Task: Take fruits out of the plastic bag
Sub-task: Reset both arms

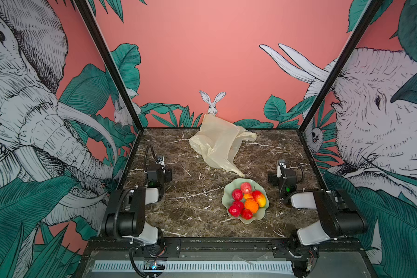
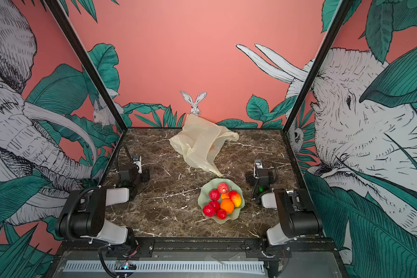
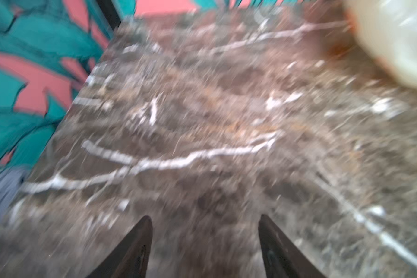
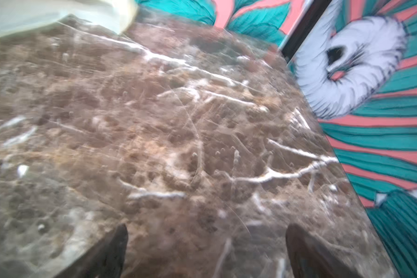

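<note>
Well, the fruits (image 1: 247, 201) are all heaped in the pale green dish (image 1: 248, 220): bumpy red ones round the near and left side, an orange one in the middle, a red-yellow one on the right. The plastic bag (image 1: 217, 142) lies crumpled and slack beyond the dish, towards the back wall, its thin trailing tip reaching almost to the dish's far rim. A faint orange spot shows through the bag in a top view, but it's too small to say if it's print or fruit.

The left gripper (image 3: 205, 217) sits low over the marble table (image 1: 178, 204), well off to the left of the dish and a bit farther back, fingers spread wide with only bare stone between them. The right gripper (image 4: 206, 227) is near the dish's right side, also slightly beyond it, likewise gaping and holding nothing. Both arms are folded back, clear of the dish.
</note>
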### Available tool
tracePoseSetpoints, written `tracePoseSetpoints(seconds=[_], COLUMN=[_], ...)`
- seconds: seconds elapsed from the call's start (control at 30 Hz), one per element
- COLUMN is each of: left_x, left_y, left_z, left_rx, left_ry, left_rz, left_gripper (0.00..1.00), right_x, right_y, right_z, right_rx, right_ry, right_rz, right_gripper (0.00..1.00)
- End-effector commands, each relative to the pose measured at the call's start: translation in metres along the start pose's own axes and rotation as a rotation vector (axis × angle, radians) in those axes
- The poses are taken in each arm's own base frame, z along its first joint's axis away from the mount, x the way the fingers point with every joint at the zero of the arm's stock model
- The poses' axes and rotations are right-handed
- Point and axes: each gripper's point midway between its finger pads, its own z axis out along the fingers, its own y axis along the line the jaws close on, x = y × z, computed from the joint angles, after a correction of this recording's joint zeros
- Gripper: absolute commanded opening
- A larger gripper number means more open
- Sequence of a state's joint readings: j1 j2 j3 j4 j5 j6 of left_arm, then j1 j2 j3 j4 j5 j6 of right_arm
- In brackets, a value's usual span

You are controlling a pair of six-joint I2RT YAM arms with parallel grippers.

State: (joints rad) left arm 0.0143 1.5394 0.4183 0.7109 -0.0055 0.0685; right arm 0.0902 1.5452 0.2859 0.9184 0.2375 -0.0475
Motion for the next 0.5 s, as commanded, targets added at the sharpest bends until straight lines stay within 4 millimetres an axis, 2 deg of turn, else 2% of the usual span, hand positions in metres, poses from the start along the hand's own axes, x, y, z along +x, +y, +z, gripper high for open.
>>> tracePoseSetpoints(seconds=[0.0, 0.07, 0.13, 0.17, 0.37, 0.47], left_x=[-0.032, -0.031, -0.032, -0.032, -0.031, -0.031], left_y=[-0.011, -0.004, -0.005, -0.006, -0.007, -0.007], left_z=[-0.006, -0.004, -0.003, -0.003, -0.002, -0.003], left_rx=[0.069, 0.006, -0.026, -0.039, -0.037, -0.036], left_ry=[-0.185, -0.156, -0.146, -0.142, -0.137, -0.138], left_rz=[0.018, 0.017, 0.039, 0.047, 0.049, 0.05], left_gripper=[0.73, 0.75, 0.76, 0.98, 1.0, 1.0], right_x=[-0.038, -0.036, -0.035, -0.036, -0.036, -0.039], right_y=[-0.021, -0.039, -0.038, -0.039, -0.039, -0.036], right_z=[-0.018, -0.016, -0.015, -0.013, -0.012, -0.001], right_rx=[0.057, 0.163, 0.159, 0.163, 0.164, 0.159], right_ry=[-0.25, -0.236, -0.219, -0.212, -0.205, -0.153], right_rz=[0.131, 0.184, 0.182, 0.18, 0.181, 0.159], right_gripper=[1.0, 0.99, 0.99, 0.99, 0.99, 0.99])
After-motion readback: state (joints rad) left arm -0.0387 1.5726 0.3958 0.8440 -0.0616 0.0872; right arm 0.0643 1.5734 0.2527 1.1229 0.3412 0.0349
